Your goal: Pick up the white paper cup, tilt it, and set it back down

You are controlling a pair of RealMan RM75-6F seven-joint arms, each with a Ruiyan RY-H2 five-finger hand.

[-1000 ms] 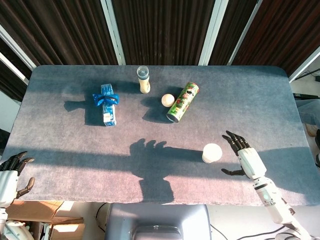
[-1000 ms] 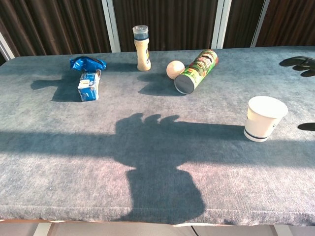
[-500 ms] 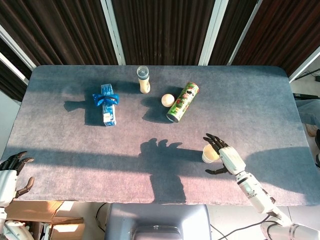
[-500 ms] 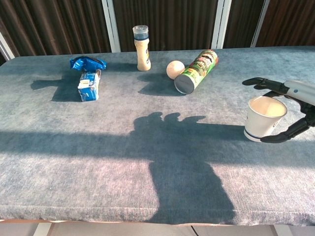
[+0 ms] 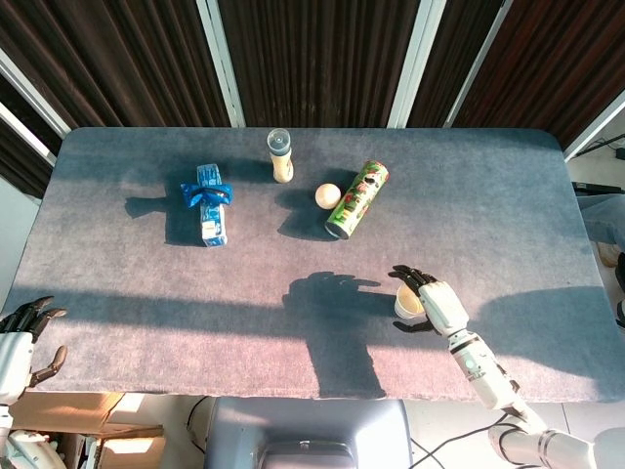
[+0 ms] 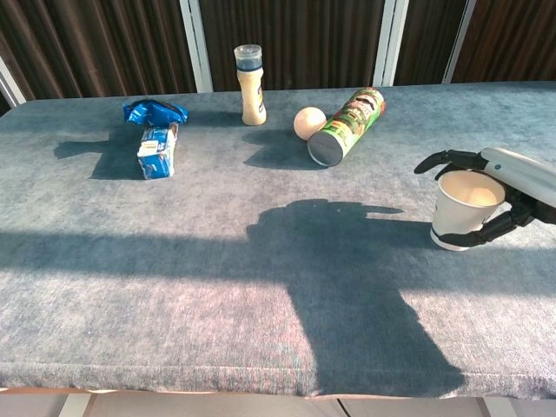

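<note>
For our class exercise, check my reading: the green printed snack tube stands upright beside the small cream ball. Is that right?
Not quite: the green printed snack tube lies on its side, its closed grey end toward the camera, beside the small cream ball. The chest view shows this.

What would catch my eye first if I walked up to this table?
Probably the white-and-black right hand curling around the white paper cup at the table's near right, fingers arched over the rim and thumb low by the base. Next, its big dark shadow across the blue-grey table, and the green can lying at the back.
</note>
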